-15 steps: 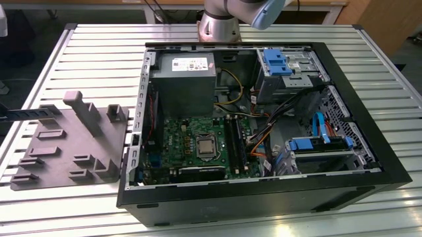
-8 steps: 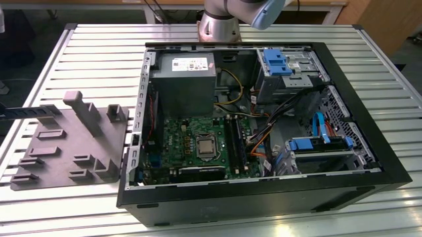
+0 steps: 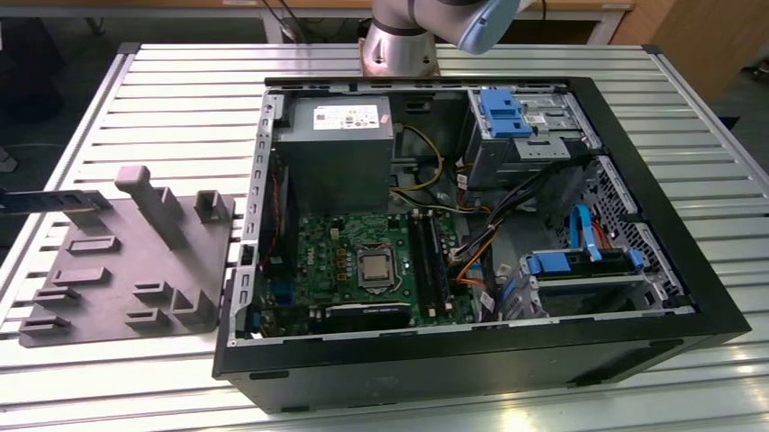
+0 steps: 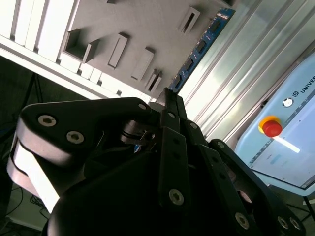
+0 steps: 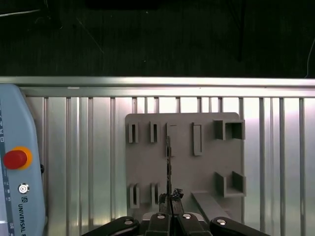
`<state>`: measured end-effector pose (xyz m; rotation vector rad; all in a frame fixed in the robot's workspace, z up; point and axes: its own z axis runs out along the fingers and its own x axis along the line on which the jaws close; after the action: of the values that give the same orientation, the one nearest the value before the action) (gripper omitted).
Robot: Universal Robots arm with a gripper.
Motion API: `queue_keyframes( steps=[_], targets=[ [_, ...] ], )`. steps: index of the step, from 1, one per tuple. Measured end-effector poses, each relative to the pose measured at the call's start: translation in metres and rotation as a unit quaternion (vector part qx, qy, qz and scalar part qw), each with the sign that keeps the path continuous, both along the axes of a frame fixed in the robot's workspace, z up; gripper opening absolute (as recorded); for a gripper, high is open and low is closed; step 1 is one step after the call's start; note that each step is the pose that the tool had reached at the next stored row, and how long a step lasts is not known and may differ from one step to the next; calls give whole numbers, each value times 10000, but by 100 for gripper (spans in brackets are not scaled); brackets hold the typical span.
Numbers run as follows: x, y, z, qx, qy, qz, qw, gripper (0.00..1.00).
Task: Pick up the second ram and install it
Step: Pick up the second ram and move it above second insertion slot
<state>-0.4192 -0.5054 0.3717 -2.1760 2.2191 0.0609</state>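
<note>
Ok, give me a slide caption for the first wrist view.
The gripper holds the second ram edge-on above the grey tray on the slatted table.

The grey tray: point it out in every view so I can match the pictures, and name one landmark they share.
Exterior view: the grey tray lies at the exterior view's left, beside the open computer case.
First wrist view: the tray lies behind the second ram, seen edge-on.
Second wrist view: the tray lies beyond the fingers shut on the second ram.
Shared landmark: the slatted table under the tray.
</note>
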Motion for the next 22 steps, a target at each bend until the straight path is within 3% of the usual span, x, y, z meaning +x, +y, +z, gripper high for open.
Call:
queue_keyframes(
  steps=[22],
  targets=[
    [-1,1,222,24,-14,0,10000,12]
  ],
)
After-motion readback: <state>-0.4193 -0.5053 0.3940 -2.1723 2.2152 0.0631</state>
